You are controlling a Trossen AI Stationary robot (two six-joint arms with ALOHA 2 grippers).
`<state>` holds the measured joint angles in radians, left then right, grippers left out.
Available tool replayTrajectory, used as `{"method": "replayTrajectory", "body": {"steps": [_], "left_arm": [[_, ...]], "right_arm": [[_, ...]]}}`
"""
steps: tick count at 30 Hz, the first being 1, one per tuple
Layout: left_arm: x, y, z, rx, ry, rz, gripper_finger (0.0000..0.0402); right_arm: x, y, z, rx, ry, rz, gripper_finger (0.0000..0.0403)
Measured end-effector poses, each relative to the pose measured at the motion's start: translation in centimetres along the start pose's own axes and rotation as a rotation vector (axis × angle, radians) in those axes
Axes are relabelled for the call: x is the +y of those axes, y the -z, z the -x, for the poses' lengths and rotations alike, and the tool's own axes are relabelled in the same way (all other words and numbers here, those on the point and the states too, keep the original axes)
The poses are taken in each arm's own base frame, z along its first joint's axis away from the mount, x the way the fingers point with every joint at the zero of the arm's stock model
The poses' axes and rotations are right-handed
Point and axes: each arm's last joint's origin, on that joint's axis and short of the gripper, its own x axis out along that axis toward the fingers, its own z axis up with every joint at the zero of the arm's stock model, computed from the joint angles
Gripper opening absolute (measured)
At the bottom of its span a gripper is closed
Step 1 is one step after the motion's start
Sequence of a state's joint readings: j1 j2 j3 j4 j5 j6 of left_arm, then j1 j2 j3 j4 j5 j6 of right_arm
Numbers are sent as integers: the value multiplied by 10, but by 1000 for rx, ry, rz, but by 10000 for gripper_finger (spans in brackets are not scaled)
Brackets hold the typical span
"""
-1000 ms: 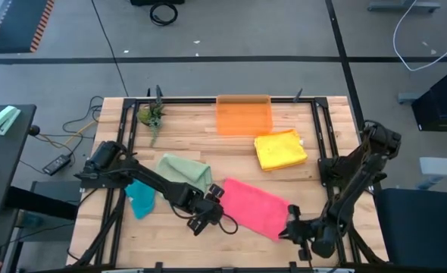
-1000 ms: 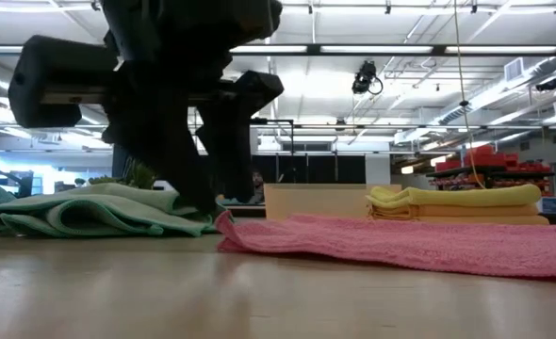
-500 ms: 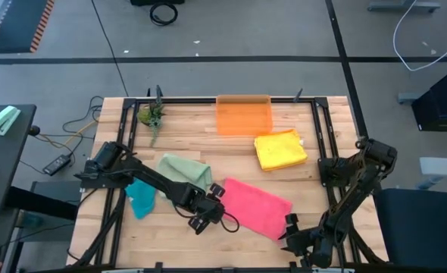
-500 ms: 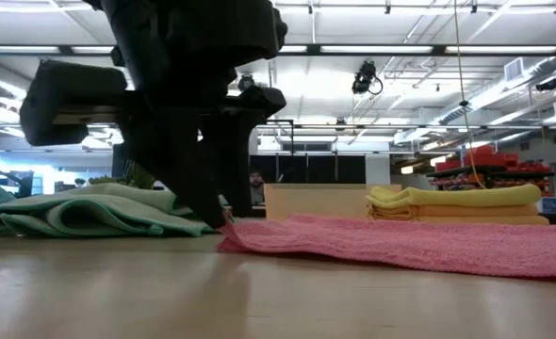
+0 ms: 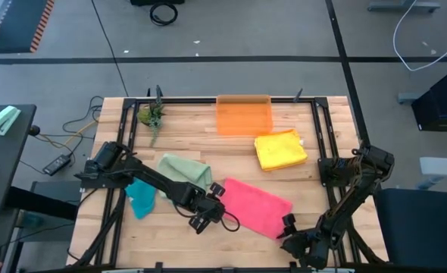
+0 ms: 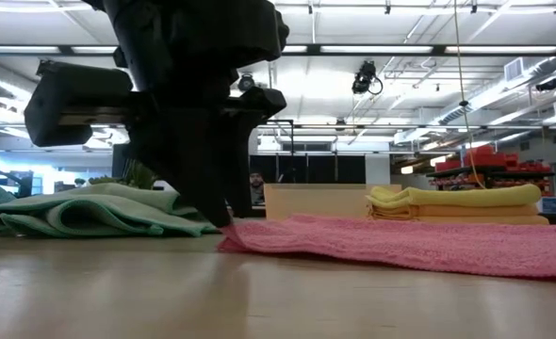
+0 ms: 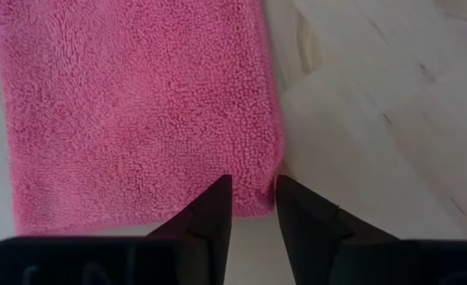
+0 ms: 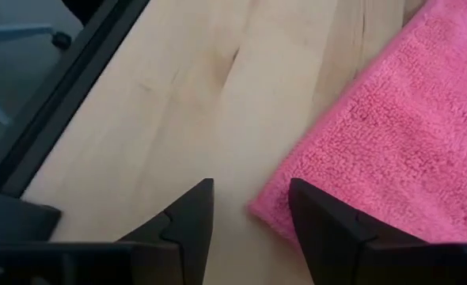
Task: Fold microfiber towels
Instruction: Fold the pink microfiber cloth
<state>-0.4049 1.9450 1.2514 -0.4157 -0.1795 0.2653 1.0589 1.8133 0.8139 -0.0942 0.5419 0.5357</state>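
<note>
The pink microfiber towel (image 5: 255, 206), a fuzzy rectangle of cloth, lies spread flat on the front middle of the pale wooden slat table (image 5: 185, 133), angled across the boards, and it looks to be the piece set up for folding. The left gripper (image 7: 253, 198) sits low at the towel's near left corner with its dark fingers (image 7: 214, 210) a narrow gap apart, the cloth's edge running up into that gap, though whether they have caught it I cannot tell. The right gripper (image 8: 249, 206) hovers at the opposite corner, its fingers parted over bare wood with the pink corner just reaching between them, nothing held. Placing each arm at one end of the same long edge suits lifting that edge and carrying it over. Behind the towel, a folded yellow microfiber towel (image 5: 280, 149) rests near the translucent orange plastic bin (image 5: 244, 115) at the table's back edge, while a loosely bunched sage green towel (image 5: 184, 171) and a teal towel (image 5: 141, 197) lie to the left beside the left arm. A small green plant sprig (image 5: 151, 116) sits at the back left corner. Beyond the table, the low view shows a large hall with ceiling strip lights (image 6: 429, 49).
</note>
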Motion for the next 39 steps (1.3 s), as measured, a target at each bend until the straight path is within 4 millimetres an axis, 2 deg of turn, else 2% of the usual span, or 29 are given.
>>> {"method": "replayTrajectory", "body": {"steps": [7, 13, 27, 31, 39], "left_arm": [[0, 0, 0, 0, 0, 19, 100], [0, 0, 0, 0, 0, 19, 77], [0, 0, 0, 1, 1, 19, 14], [0, 0, 0, 1, 0, 19, 11], [0, 0, 0, 1, 1, 19, 11]], "right_arm": [[-1, 1, 0, 13, 11, 94, 174], [-1, 2, 0, 17, 12, 136, 164], [-3, 3, 0, 25, 25, 130, 52], [-4, 2, 0, 9, 56, 108, 42], [-1, -23, 20, -90, 23, 105, 41]]}}
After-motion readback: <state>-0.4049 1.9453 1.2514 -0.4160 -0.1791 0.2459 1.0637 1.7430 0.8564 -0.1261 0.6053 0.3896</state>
